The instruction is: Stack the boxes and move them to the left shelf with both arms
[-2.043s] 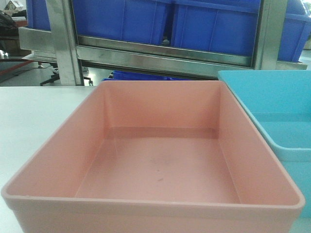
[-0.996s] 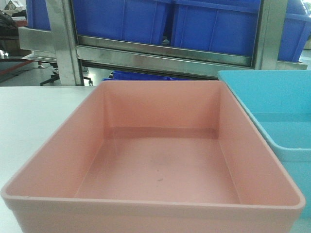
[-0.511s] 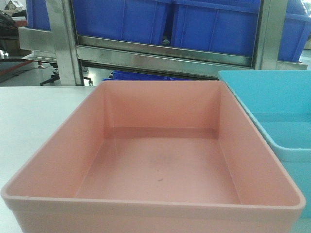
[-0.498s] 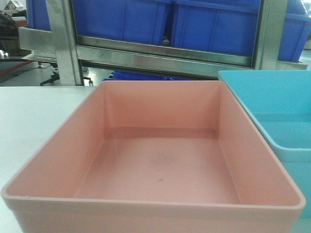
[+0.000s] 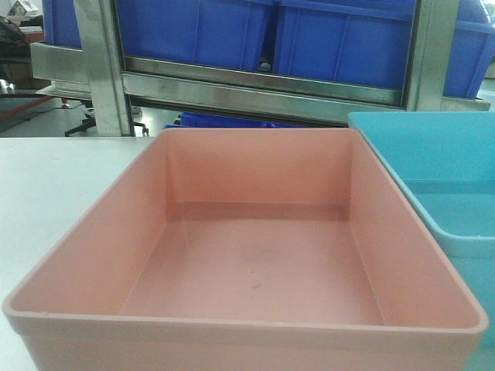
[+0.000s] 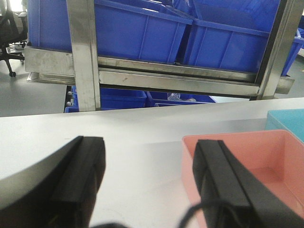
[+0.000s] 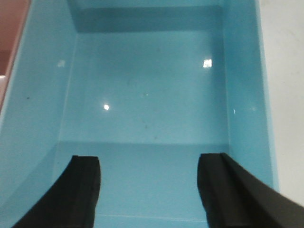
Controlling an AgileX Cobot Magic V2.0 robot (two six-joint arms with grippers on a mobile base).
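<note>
The salmon pink box (image 5: 255,263) sits open-topped on the white table, and the light blue box (image 5: 441,178) stands right beside it, rims close together. My left gripper (image 6: 149,142) is open and held level in the air, short of the pink box. My right gripper (image 7: 148,159) hangs open over the near end of the light blue box (image 7: 147,85), with nothing between its fingers. A steel rack (image 5: 263,86) stands behind the table. I cannot tell whether it is the left shelf.
Dark blue bins (image 5: 232,31) fill the rack level behind a flat steel front bar (image 6: 175,80), with more of them below. A steel upright (image 5: 100,69) rises at the left. White table (image 5: 54,185) lies left of the pink box, and an office chair (image 6: 9,33) stands far left.
</note>
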